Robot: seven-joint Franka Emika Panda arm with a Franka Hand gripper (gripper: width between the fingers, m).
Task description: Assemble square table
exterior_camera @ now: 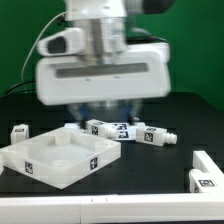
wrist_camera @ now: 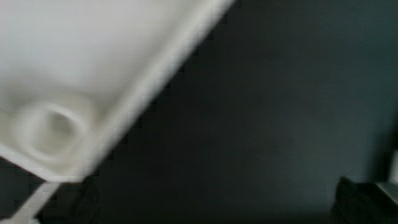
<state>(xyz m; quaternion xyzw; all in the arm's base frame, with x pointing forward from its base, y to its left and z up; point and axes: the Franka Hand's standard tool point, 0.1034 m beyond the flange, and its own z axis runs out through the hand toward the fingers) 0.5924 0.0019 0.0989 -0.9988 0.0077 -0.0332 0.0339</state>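
On dark table (exterior_camera: 150, 172), rimmed white square panel (exterior_camera: 62, 172), blocky legs (exterior_camera: 108, 128)

We find the square panel (exterior_camera: 58, 158) lying on the desk (exterior_camera: 150, 172), toward the exterior view's left and front. Behind it, the far-left leg (exterior_camera: 18, 131) lies apart. The middle leg lies just behind the panel's right corner, with the right leg (exterior_camera: 156, 135) beside it, further right. A corner socket (wrist_camera: 54, 130) sits in the panel's corner.
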